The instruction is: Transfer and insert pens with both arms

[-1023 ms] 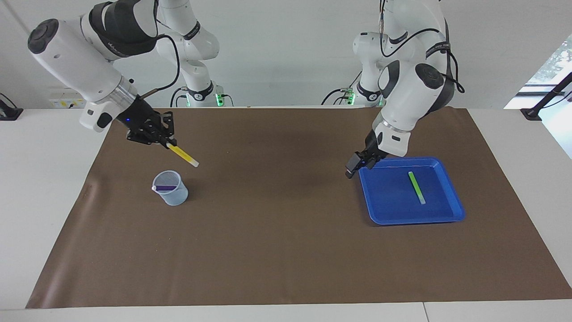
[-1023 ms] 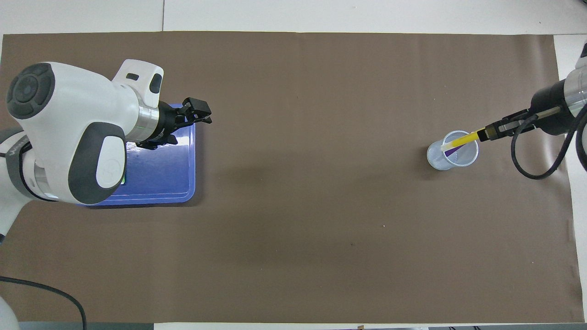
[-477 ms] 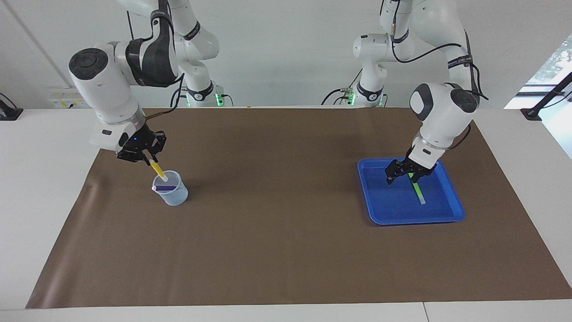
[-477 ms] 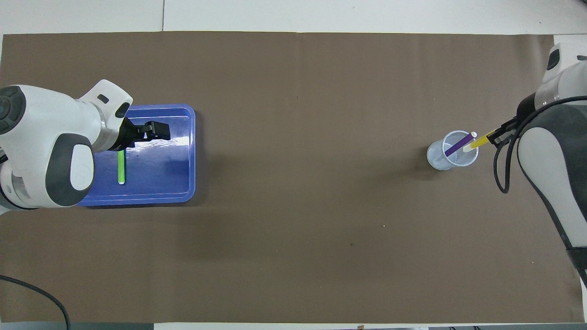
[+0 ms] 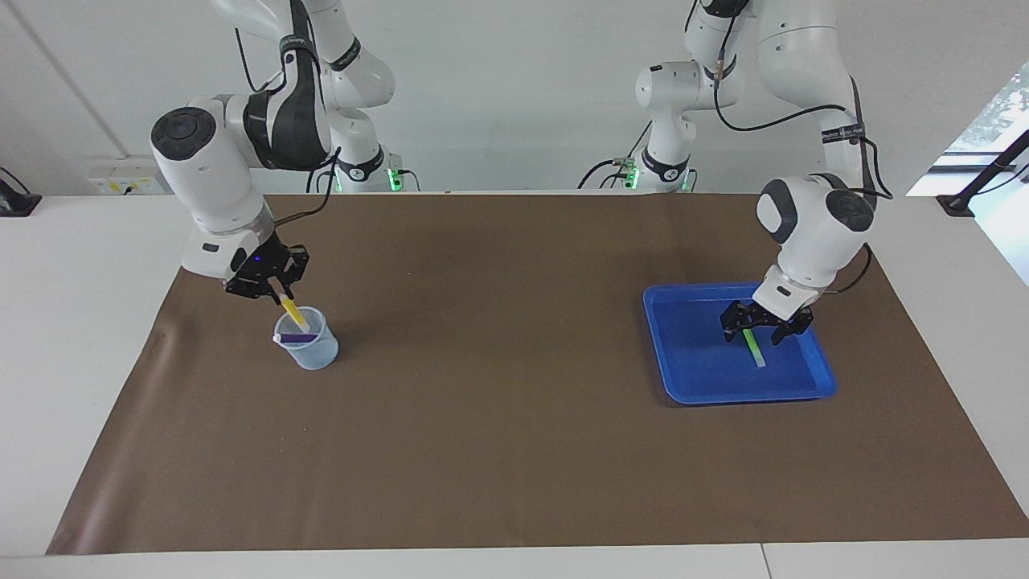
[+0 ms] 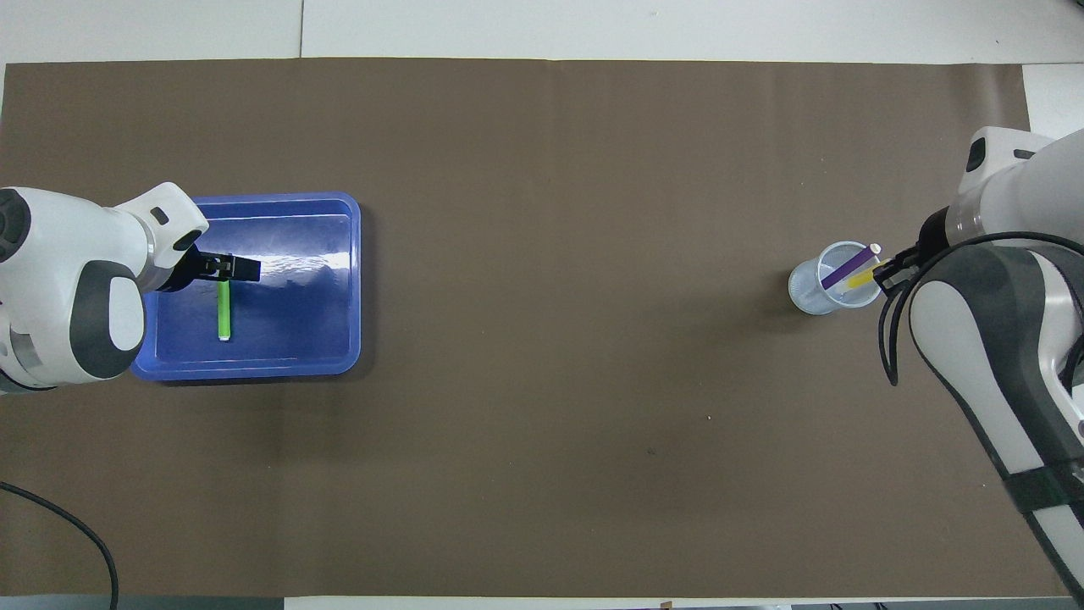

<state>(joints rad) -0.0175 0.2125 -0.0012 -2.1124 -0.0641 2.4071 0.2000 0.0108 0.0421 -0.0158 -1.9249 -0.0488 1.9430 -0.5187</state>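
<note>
Right gripper [image 5: 279,296] grips slim yellow pen [image 5: 294,314] in clear cup [image 5: 308,339] — left gripper [image 5: 766,330] open over green pen [image 5: 753,346].

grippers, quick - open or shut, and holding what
Right gripper: shut on the yellow pen, its tip inside the clear cup beside the purple pen.
Left gripper: open, straddling the green pen in the blue tray.

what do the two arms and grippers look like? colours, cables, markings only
Both arms are glossy white with rounded dark grey or black joint caps and silver wrist rings. Loose black cables loop along each forearm. The left gripper and right gripper are small, black, two-fingered. A small blue light shows by the right wrist, and green lights glow at both bases.
</note>
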